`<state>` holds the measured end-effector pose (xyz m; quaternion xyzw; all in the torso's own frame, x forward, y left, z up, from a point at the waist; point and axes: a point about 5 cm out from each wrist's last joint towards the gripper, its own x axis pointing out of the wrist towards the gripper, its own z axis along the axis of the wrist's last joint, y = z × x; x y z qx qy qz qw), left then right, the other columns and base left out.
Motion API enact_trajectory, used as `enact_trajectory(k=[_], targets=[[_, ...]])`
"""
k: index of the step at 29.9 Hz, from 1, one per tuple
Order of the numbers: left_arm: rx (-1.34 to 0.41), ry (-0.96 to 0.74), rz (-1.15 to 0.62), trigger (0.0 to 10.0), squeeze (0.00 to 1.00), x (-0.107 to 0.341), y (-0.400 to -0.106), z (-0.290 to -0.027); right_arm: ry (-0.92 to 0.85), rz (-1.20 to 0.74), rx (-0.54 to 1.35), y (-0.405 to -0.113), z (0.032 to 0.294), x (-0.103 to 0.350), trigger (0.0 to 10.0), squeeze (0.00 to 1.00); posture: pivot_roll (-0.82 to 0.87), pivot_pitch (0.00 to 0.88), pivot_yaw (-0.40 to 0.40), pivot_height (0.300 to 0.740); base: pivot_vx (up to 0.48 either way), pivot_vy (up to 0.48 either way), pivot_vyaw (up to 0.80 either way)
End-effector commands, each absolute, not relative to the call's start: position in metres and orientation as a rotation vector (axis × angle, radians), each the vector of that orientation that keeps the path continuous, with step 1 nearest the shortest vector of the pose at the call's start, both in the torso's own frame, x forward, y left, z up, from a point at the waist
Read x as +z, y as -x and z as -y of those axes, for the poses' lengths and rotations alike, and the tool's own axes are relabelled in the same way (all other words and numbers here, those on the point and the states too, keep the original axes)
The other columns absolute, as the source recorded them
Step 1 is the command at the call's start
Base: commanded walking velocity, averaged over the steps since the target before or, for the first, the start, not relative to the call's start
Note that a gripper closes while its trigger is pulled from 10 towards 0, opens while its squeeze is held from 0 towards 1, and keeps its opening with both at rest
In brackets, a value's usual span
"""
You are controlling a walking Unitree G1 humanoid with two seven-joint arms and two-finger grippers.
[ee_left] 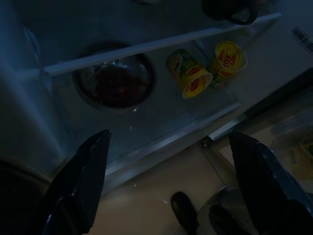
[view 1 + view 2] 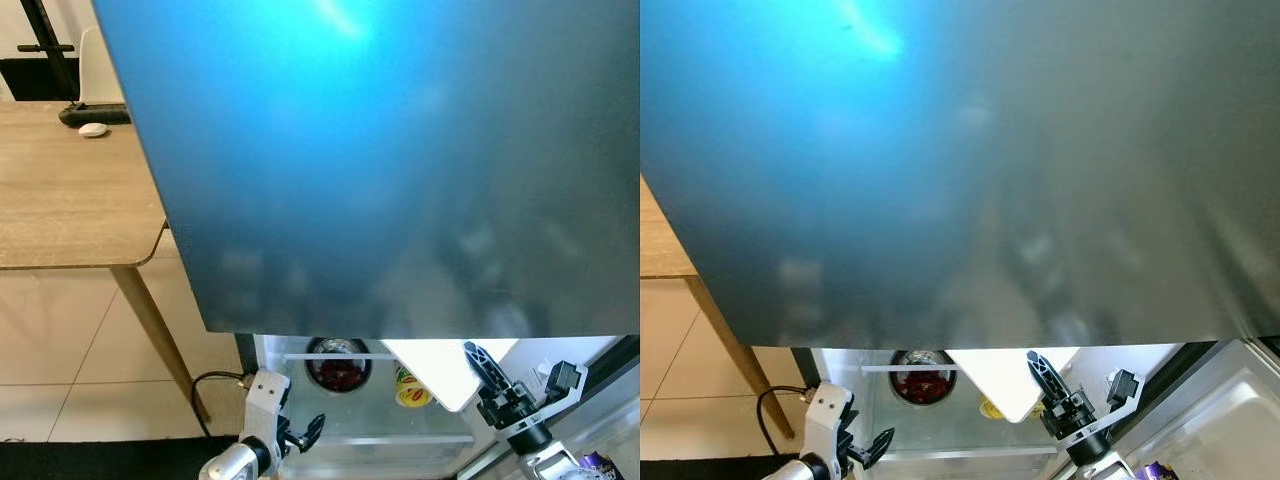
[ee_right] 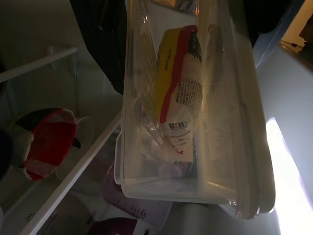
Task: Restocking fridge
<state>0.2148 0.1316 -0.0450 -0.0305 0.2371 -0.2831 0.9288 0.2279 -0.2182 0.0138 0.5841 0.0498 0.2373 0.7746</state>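
Filling most of the head views, closest to the camera, is the dark blue-grey fridge door (image 2: pixel 400 160), glossy with a bright glare near its top edge. Below its lower edge both grippers show in front of the lit fridge interior.

The left gripper (image 1: pixel 171 171) has its jaws spread wide with nothing between them; its two black fingers (image 1: pixel 83 181) frame a glass shelf (image 1: pixel 146 132) inside the fridge. On that shelf sits a round bowl (image 1: pixel 117 83) with dark red contents, and beside it two yellow cups (image 1: pixel 230 58) with red labels, one lying tilted and one more upright. A white shelf rail (image 1: pixel 156 46) crosses above them. In the left eye view the same arm shows as a white wrist and small black claw low on the left, near the bowl (image 2: pixel 338 365).

The right gripper (image 2: pixel 492 378) holds a clear plastic box between its fingers under the door edge. Its wrist camera looks into the box, which holds a yellow and red packet (image 3: pixel 178 88) standing on end. Beside the box, a red and white container (image 3: pixel 49 142) sits behind a white shelf rail (image 3: pixel 73 171).

Left of the fridge stands a wooden desk (image 2: pixel 60 200) on a pale tiled floor (image 2: pixel 60 350), carrying a white mouse (image 2: pixel 93 129). A black cable (image 2: pixel 215 380) loops from the left gripper's arm in front of the desk leg.
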Motion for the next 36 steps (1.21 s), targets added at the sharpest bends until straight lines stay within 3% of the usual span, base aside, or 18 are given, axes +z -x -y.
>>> enact_trajectory(k=[1, 19, 36], targets=[[-0.633, 0.051, -0.452, 10.0, 0.0, -0.041, -0.218, -0.119, -1.259, -0.08, 0.535, -0.231, 0.219, 0.021, 10.0, 0.0, -0.09, 0.0, -0.069, 0.665, 0.0, 0.0, 0.0], [-0.666, 0.03, -0.398, 10.0, 0.0, -0.033, -0.225, -0.111, -1.23, -0.151, 0.576, -0.229, 0.21, 0.02, 10.0, 0.0, -0.09, 0.0, -0.073, 0.605, 0.0, 0.0, 0.0], [-0.741, 0.118, -0.293, 10.0, 0.0, -0.016, -0.238, -0.09, -1.212, -0.12, 0.615, -0.24, 0.207, 0.033, 10.0, 0.0, -0.09, 0.0, -0.072, 0.55, 0.0, 0.0, 0.0]])
